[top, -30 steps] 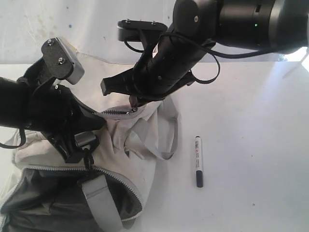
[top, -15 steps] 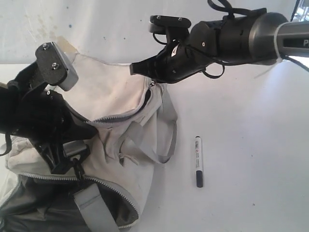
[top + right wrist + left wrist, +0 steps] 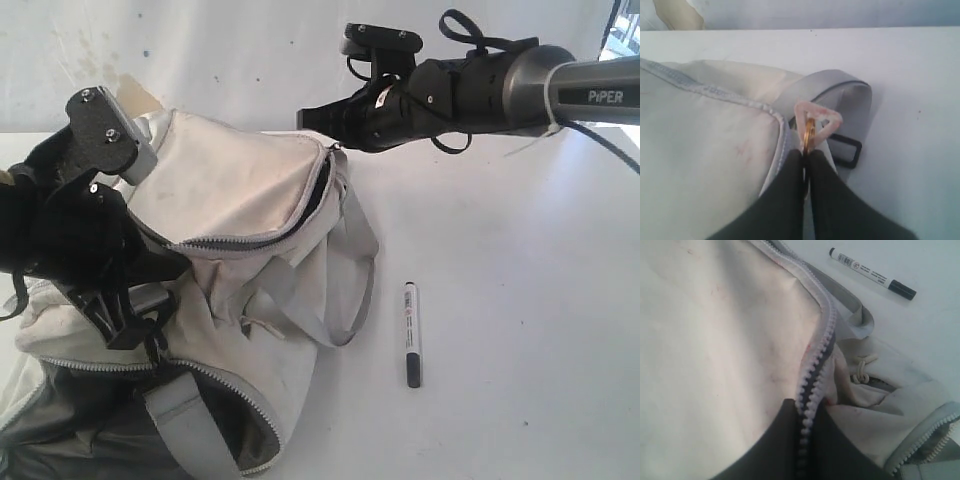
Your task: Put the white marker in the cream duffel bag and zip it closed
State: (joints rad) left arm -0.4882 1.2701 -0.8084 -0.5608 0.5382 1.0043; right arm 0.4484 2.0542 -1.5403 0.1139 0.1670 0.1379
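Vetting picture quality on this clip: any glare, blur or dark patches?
Exterior view: glare blows out the top right corner, the white marker is sharp. Left wrist view: left gripper near the lens is a dark blur; cream duffel bag evenly lit. Right wrist view: soft throughout, right gripper dark against the zipper pull.

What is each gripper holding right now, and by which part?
Right gripper pinches the gold zipper pull of the cream duffel bag. Left gripper clamps the bag's zipper edge. The white marker lies unheld on the table.
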